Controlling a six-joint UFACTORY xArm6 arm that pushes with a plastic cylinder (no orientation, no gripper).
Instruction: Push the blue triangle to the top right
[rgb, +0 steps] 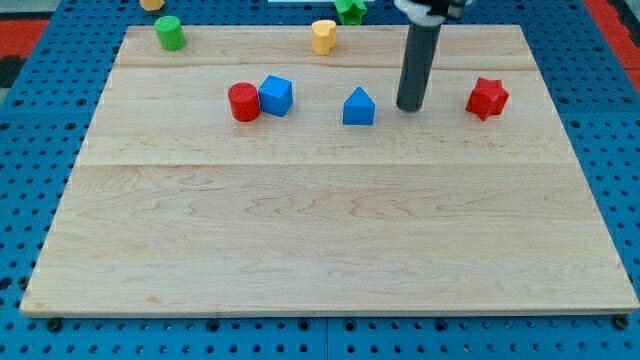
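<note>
Blue triangle (358, 107) on the wooden board (320, 240), my tip (410, 106) just beside it on the view's right, apart, a bare rod holding nothing, red star (487, 97) further right.

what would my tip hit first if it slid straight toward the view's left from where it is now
Most likely the blue triangle: it sits just to the view's left of my tip, at about the same depth, with a small gap between. Depth is hard to judge exactly.

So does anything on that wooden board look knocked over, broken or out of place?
Nothing broken or spilled. Two blocks at the view's top, a yellow block and a green block, lie off the wooden board, cut off by the frame. My tip is right of the blue triangle.
</note>
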